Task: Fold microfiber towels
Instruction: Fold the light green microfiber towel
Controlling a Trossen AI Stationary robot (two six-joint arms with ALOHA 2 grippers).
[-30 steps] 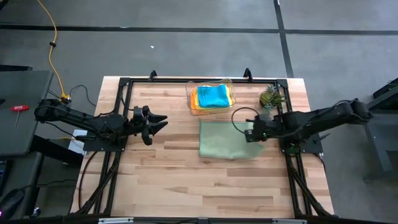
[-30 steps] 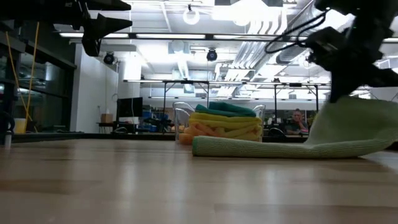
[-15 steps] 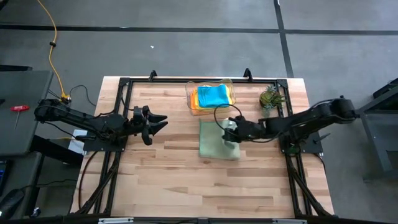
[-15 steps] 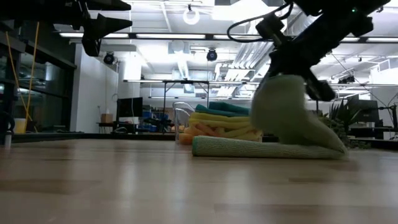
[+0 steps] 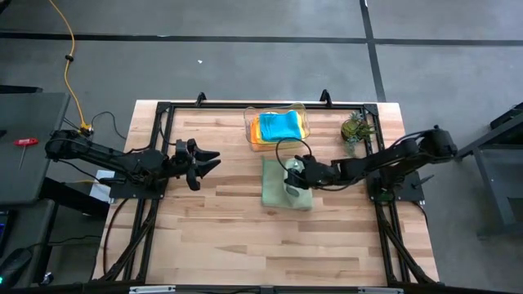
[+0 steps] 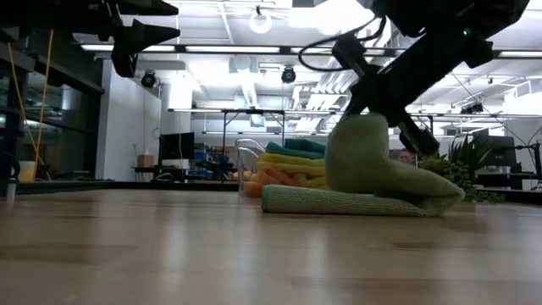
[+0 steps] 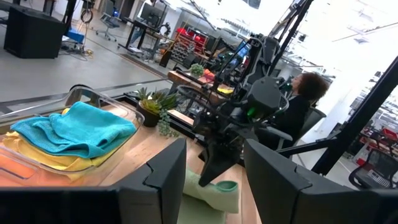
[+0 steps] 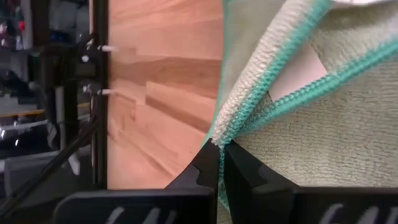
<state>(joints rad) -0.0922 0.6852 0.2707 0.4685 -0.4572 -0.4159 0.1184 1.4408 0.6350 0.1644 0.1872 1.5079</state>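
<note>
Pinching the hem of the light green towel (image 5: 278, 186), your right gripper (image 5: 292, 181) has its fingers clamped shut right on the teal-stitched edge, and the right wrist view shows two layers of that edge caught between the tips. It hangs over the middle of the towel, with the lifted half draped up and over in a hump in the low view. My worry from here: that grip looks like it's only on the very rim of the cloth, so if you drag it further toward the worktop's left edge the hem could slip out and the flap would flop back or land crooked. The bottom layer also isn't pinned by anything, so I'd guess it could slide or bunch on the wood as the top half pulls across. The towel sits on the worktop's right half, just in front of the clear bin (image 5: 249, 131) at the back edge that holds the teal-blue towel (image 5: 280, 126) on top of the yellow and orange ones. As it lies now, its long axis runs back edge to front edge, fold crease toward the right edge. Your left gripper (image 5: 211, 160) waits near the left edge, fingers spread, holding nothing.
</note>
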